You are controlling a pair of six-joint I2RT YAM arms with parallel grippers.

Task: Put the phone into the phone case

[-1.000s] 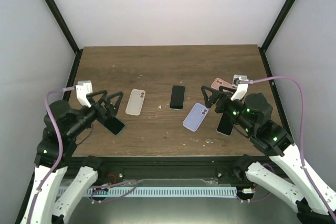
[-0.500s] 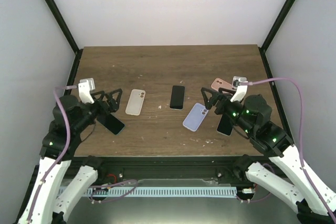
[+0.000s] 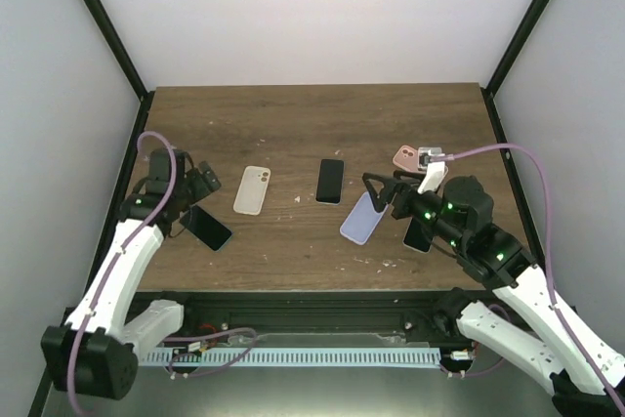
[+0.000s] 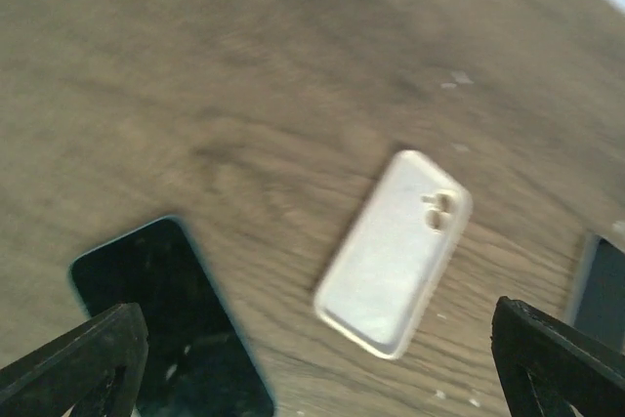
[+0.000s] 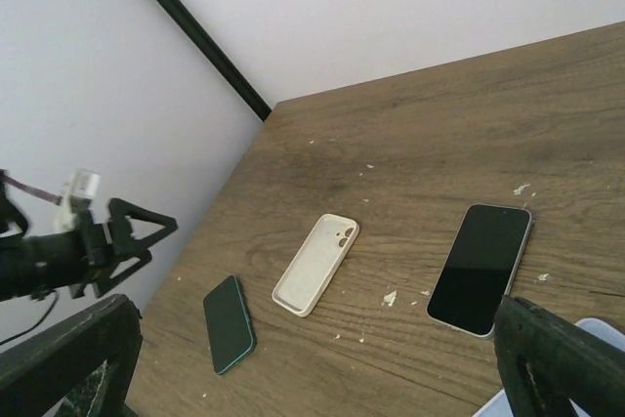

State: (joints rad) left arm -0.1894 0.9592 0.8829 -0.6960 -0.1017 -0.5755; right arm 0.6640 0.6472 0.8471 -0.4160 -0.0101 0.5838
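Observation:
A cream phone case [image 3: 252, 190] lies left of centre on the wooden table [image 3: 312, 119], and a dark green phone [image 3: 208, 228] lies nearer at its left. A black phone [image 3: 331, 181] lies at the centre. My left gripper [image 3: 207, 187] is open and empty, above the table between the green phone and the cream case. The left wrist view shows the green phone [image 4: 166, 329] and the cream case [image 4: 395, 251] below the open left gripper [image 4: 317, 368]. My right gripper [image 3: 376, 192] is open and empty over a lavender case [image 3: 363, 218]. The right wrist view shows the cream case [image 5: 314, 264], the green phone [image 5: 229, 323] and the black phone [image 5: 480, 268].
A pink case [image 3: 406, 156] lies at the back right. Another dark phone [image 3: 418, 234] lies under the right arm. Black frame posts [image 3: 103, 21] stand at the table's back corners. White crumbs [image 5: 391, 297] dot the wood.
The left arm has swung back and left, its gripper now lower by the table's left edge. The right gripper has moved left, over the lavender case. Nothing on the table moved.

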